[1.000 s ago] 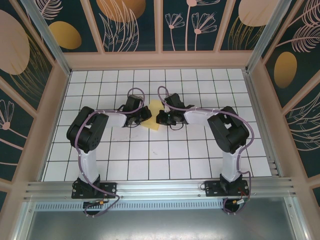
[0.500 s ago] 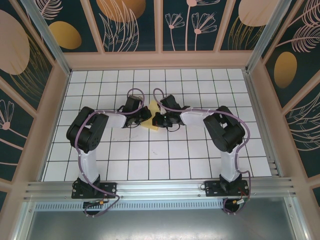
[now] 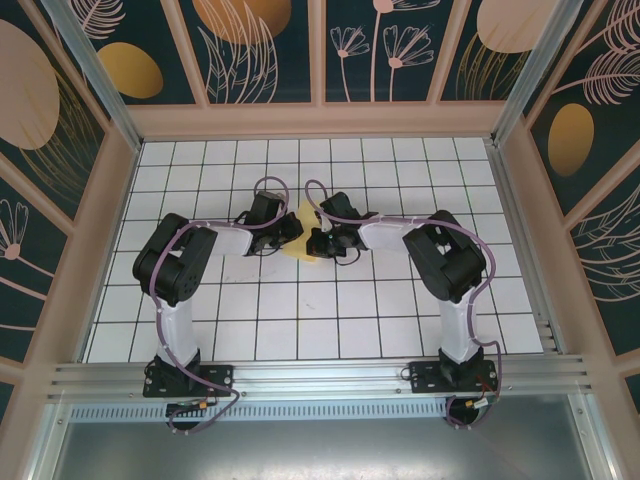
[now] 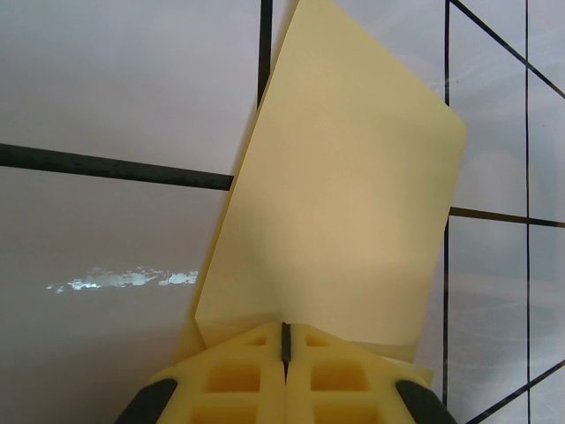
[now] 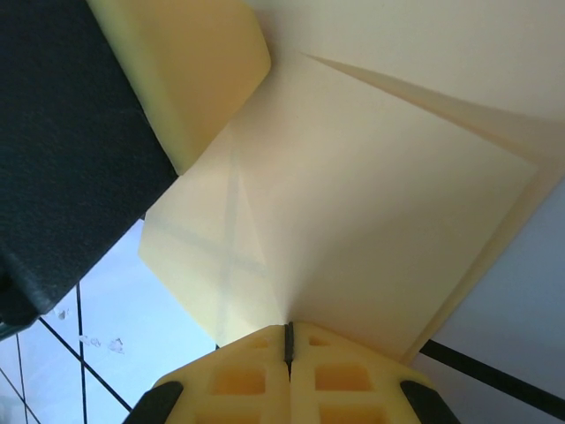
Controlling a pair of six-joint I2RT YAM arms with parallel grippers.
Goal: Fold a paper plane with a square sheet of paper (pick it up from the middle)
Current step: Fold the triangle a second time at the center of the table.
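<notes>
Both arms reach inward and meet over the middle of the white tiled bench (image 3: 300,320). The square sheet of paper (image 3: 308,213) sits between them, a bright yellow patch partly covered by the two black wrists.

In the overhead view the left claw (image 3: 291,233) comes in from the left and the right claw (image 3: 317,241) from the right. Their tips are close together, with the yellow sheet between them.

In the left wrist view the left claw (image 4: 284,334) has its two yellow fingers pressed together, with a bare seam between them, pinching the near edge of the paper (image 4: 344,194). From that grip the sheet runs away from the camera as one broad, smooth panel with a rounded far corner. It covers a crossing of the black grid lines on the bench (image 4: 106,88).

In the right wrist view the right claw (image 5: 288,334) is likewise closed tight on the sheet (image 5: 371,203), nipping it at an edge. Here the paper lets the bench's grid lines show faintly through near the grip and has a diagonal fold higher up, so it is bent rather than flat. The yellow finger of the left claw (image 5: 190,71) presses against the paper at the upper left, with its black housing beside it.

Whether any edge of the paper rests on the bench cannot be told.
</notes>
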